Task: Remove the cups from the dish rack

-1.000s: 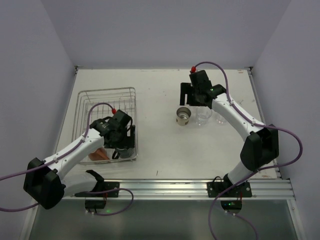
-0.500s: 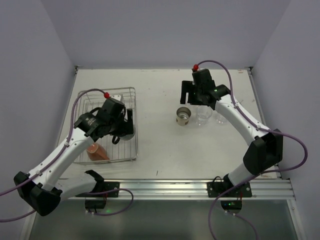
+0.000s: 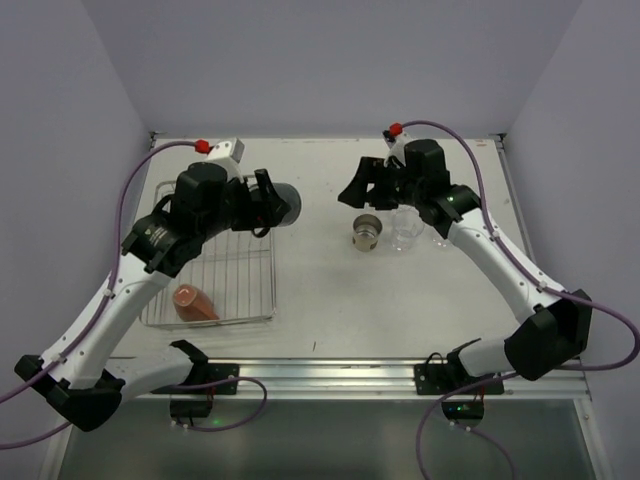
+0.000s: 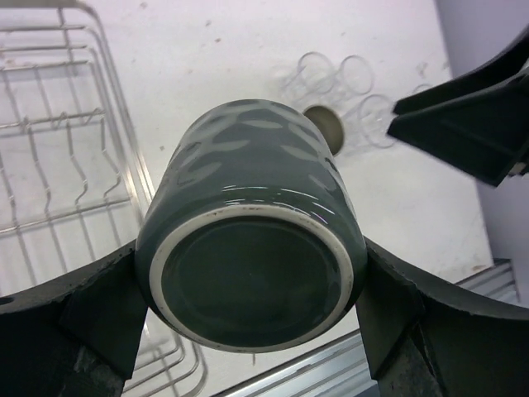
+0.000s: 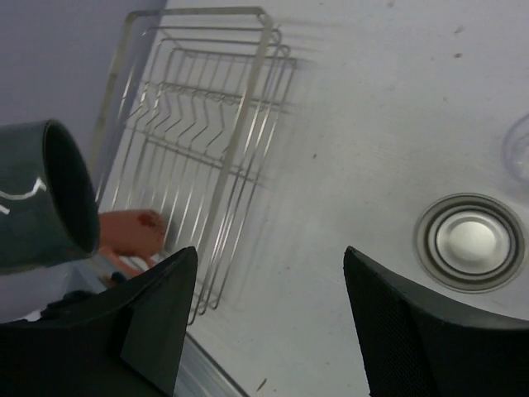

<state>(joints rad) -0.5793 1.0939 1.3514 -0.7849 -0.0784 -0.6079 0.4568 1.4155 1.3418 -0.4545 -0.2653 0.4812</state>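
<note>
My left gripper [image 3: 268, 200] is shut on the dark grey-green mug [image 3: 283, 204] and holds it on its side, high above the far right corner of the wire dish rack [image 3: 166, 262]. The mug's base [image 4: 252, 279] fills the left wrist view between my fingers. The orange-red cup [image 3: 195, 301] lies on its side in the rack's near part, also in the right wrist view [image 5: 132, 234]. The beige-brown cup [image 3: 367, 232] stands upright on the table beside the clear glasses [image 3: 405, 232]. My right gripper [image 3: 362, 186] is open and empty, above the table left of these cups.
A metal rail [image 3: 350, 375] runs along the table's near edge. White walls close the table on the left, back and right. The right arm's fingers [image 4: 463, 116] show at the upper right of the left wrist view.
My left gripper has lifted the dark mug out of the rack's near right corner and carried it up and toward the far right. My right gripper has swung left and tilted.
</note>
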